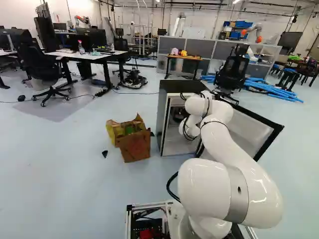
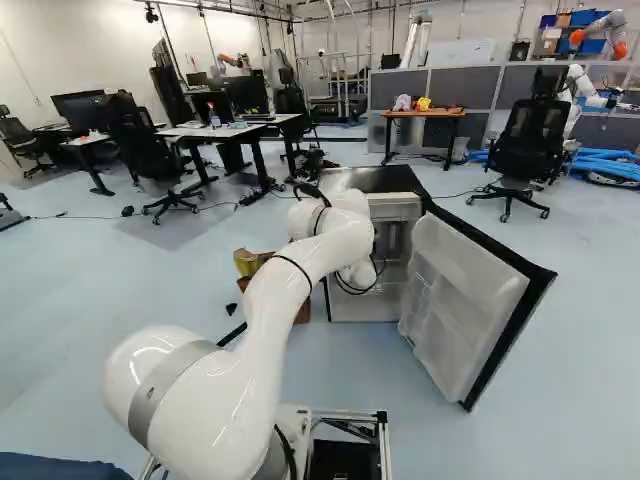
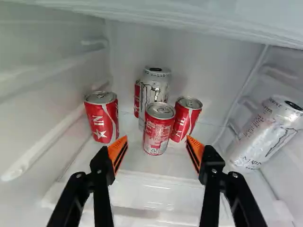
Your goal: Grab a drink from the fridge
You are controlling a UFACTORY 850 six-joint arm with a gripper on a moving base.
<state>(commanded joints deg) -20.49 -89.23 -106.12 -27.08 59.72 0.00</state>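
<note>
Well, shiny cylindrical red cans (image 3: 157, 135) stand inside ribbed-walled fridge (image 3: 47, 80)

Black fingers (image 3: 100, 172), black-striped orange pads (image 3: 113, 147), red-and-white can (image 3: 157, 131) ahead of them, dark-patterned silver can (image 3: 155, 86) farther ahead, white fridge wall (image 3: 199, 61)

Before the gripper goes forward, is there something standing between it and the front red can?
In the wrist view, nothing visible stands between the open gripper and the front red can; the upright silver can is behind it.
</note>
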